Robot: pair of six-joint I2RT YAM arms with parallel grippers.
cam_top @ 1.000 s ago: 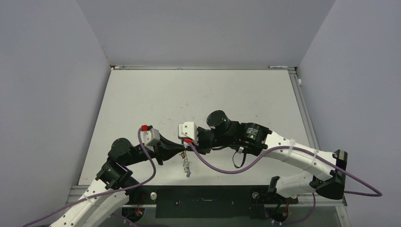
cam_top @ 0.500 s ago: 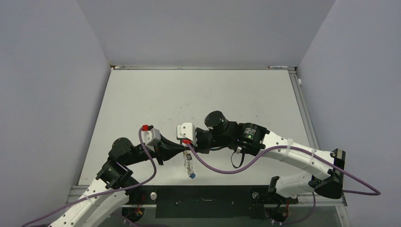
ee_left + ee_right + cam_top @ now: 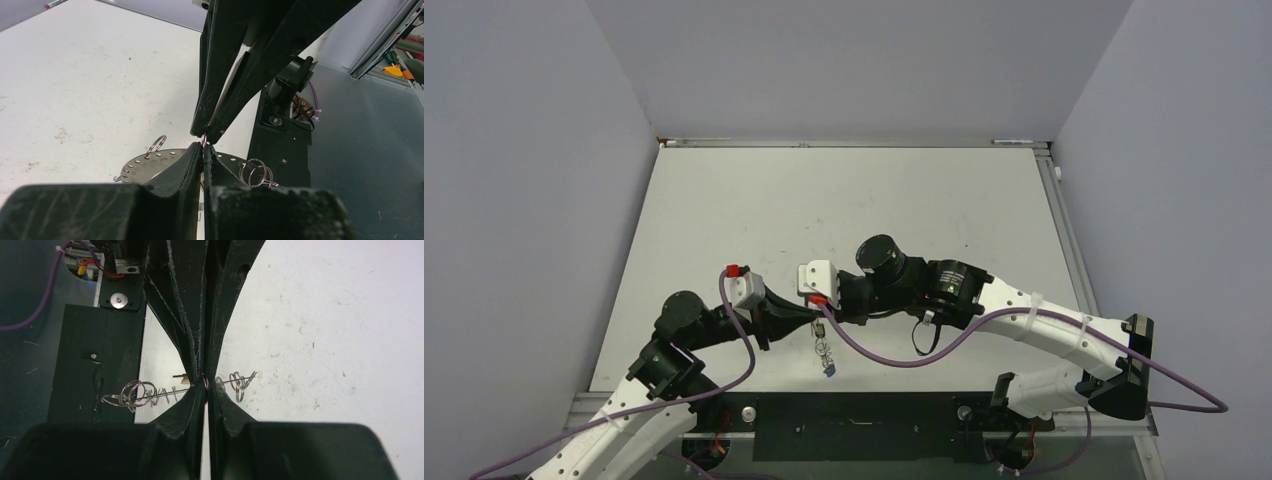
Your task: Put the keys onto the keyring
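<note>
Two grippers are closing tight here: our black left gripper and right gripper are pinching the thin silvery wire keyring, tip against tip, over the white worktop's near edge.

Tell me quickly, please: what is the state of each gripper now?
Left gripper: closed, pinching the thin wire keyring at its tips.
Right gripper: closed, pinching the same keyring, tip to tip with the left.

A white bench, scuffed and speckled with small marks, sits between plain pale lilac-grey walls (three of them, boxing it in). A dark panel runs along its near edge; the light is soft and even.
</note>
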